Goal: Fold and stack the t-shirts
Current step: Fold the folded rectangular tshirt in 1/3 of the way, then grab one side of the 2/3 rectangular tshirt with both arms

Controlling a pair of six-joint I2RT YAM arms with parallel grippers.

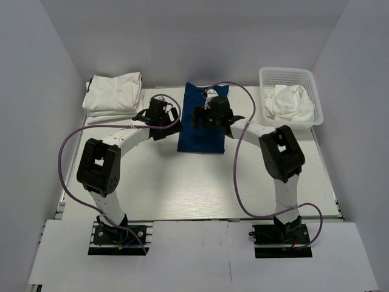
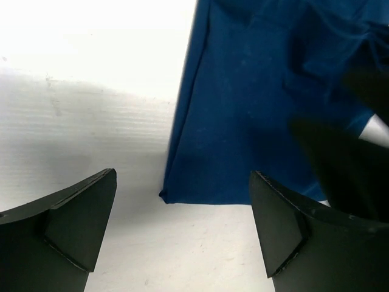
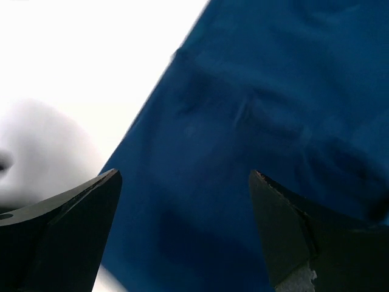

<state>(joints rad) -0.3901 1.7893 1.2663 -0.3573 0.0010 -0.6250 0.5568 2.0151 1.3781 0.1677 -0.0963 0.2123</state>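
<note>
Premises: a robotics test cell. Plain white panels (image 1: 36, 91) enclose a white table (image 1: 182, 188). Two arm bases (image 1: 118, 234) sit bolted at its near edge

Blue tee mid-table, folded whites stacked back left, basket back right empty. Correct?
No, the basket isn't empty: a crumpled white tee lies in it, per the top external view. Blue tee and folded white stack are as stated.

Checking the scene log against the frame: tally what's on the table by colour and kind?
Blue t-shirt: 1
White cloth piles: 2, a folded stack and a crumpled heap in the basket; shirts per pile can't be told
White mesh basket: 1
Total: 4
</note>
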